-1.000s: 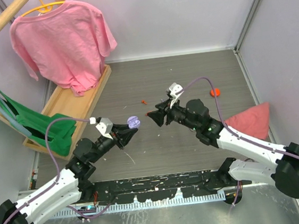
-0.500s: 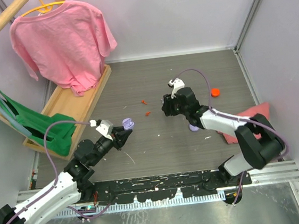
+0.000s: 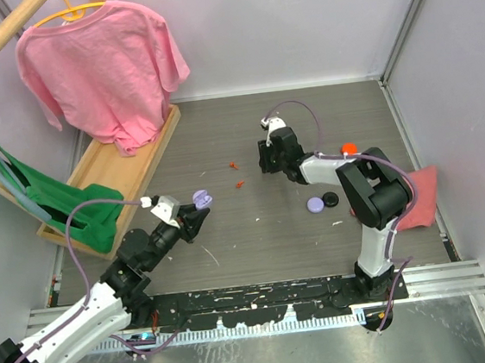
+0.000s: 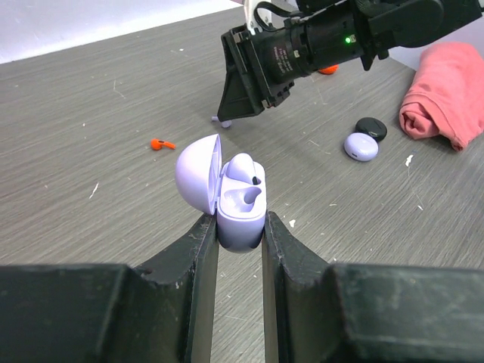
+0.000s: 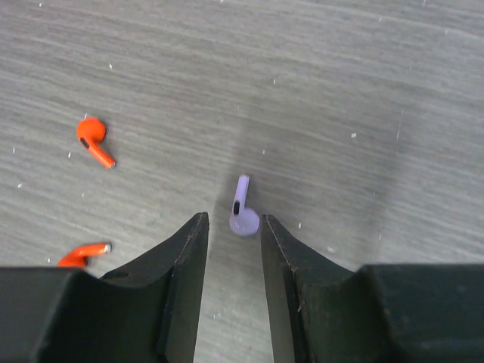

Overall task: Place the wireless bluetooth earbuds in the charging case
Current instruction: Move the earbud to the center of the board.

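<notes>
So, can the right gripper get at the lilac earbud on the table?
Probably yes: the right gripper hangs just over the lilac earbud, which lies in the gap between its jaws, nothing between; orange earbuds lie well aside.

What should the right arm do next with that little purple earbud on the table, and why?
Probably close the right gripper on the lilac earbud. It lies on the table right between the fingertips, with a gap showing on one side, so it does not look clamped yet. The left gripper holds the open charging case with one socket free.
</notes>
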`<state>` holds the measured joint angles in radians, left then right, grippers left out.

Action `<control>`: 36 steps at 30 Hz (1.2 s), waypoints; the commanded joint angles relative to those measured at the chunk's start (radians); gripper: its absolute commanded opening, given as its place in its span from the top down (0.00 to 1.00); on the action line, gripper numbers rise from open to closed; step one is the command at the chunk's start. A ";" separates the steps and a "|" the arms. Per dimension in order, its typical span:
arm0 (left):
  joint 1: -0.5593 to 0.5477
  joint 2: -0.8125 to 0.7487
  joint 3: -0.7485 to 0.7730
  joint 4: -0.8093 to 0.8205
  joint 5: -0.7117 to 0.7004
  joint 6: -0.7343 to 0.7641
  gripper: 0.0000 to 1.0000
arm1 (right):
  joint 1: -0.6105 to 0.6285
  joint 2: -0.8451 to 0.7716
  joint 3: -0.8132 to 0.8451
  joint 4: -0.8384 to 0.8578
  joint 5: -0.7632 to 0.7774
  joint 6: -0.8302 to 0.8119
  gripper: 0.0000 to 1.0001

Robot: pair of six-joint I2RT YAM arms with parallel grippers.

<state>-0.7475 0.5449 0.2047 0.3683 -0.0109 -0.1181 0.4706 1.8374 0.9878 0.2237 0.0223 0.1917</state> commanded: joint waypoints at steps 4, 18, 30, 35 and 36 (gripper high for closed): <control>0.004 0.024 0.005 0.036 -0.006 0.017 1.00 | -0.001 0.082 0.121 0.012 0.043 -0.049 0.64; 0.005 0.010 0.003 0.034 0.005 0.014 1.00 | 0.033 0.074 0.117 -0.141 -0.018 -0.093 0.80; 0.004 -0.021 -0.001 0.019 0.011 0.008 1.00 | 0.212 -0.101 -0.052 -0.288 -0.016 -0.094 0.79; 0.004 -0.040 -0.003 0.010 0.010 0.008 1.00 | 0.299 -0.155 -0.101 -0.339 0.002 -0.084 0.79; 0.003 -0.043 -0.004 0.008 0.010 0.007 1.00 | 0.311 -0.164 -0.106 -0.347 0.002 -0.080 0.78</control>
<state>-0.7475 0.5255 0.2028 0.3435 -0.0109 -0.1150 0.7303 1.7306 0.9112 -0.0406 0.0196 0.1040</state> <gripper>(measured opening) 0.255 0.211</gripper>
